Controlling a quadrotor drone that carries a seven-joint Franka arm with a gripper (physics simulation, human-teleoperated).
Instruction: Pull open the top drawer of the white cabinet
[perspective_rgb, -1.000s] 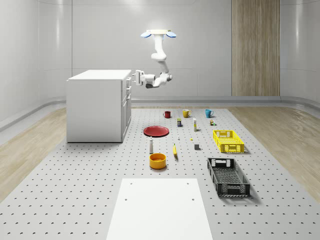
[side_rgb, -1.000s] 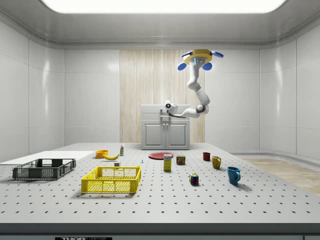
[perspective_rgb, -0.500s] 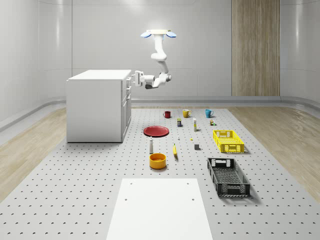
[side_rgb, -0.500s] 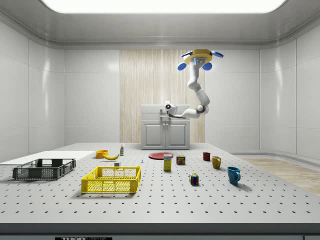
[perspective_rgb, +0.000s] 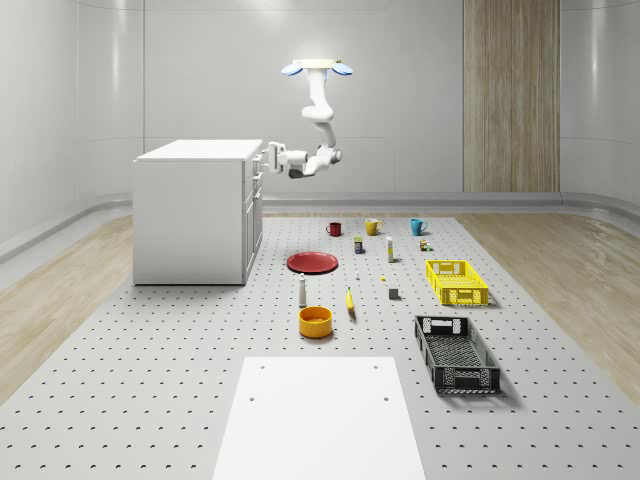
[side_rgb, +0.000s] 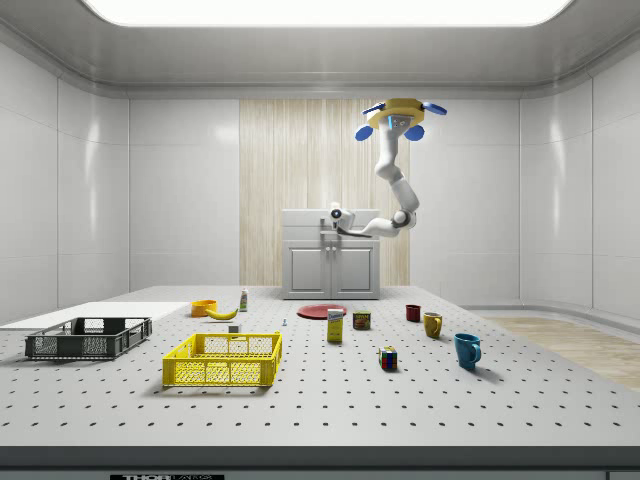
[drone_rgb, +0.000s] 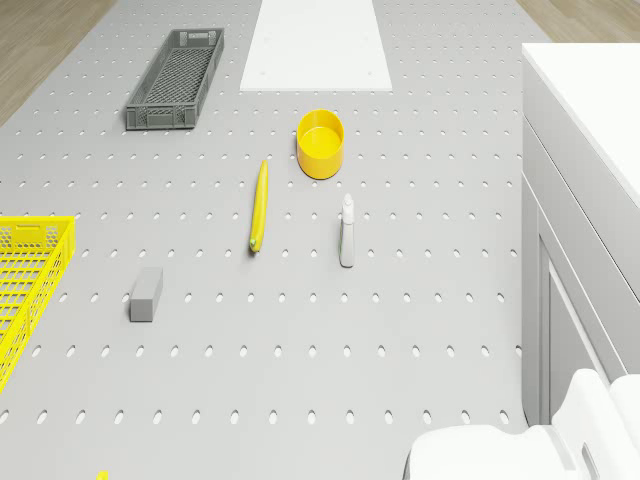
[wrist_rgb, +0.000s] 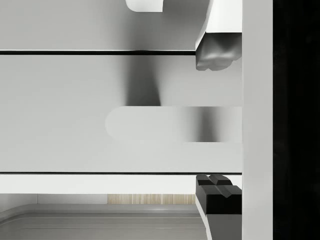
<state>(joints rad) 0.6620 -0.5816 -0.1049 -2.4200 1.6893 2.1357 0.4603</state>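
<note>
The grey perforated tabletop (perspective_rgb: 150, 380) stretched across a pale panelled room, wood flooring at its edges. The boxy white cabinet (perspective_rgb: 190, 215) stood on the tabletop at the whole-scene view's left, its top drawer (wrist_rgb: 75, 112) facing the whole-scene view's right. The drawer's white bar handle (wrist_rgb: 165, 123) ran lengthwise across the drawer front. The drone (perspective_rgb: 318, 68) hovered high beside the cabinet, over the tabletop, arm bent down toward the drawer. The claw (wrist_rgb: 215, 120) was spread wide, one finger on each side of the handle, gripping nothing. Counted: three mugs (perspective_rgb: 373, 227), two crates (perspective_rgb: 456, 282), one red plate (perspective_rgb: 313, 262).
</note>
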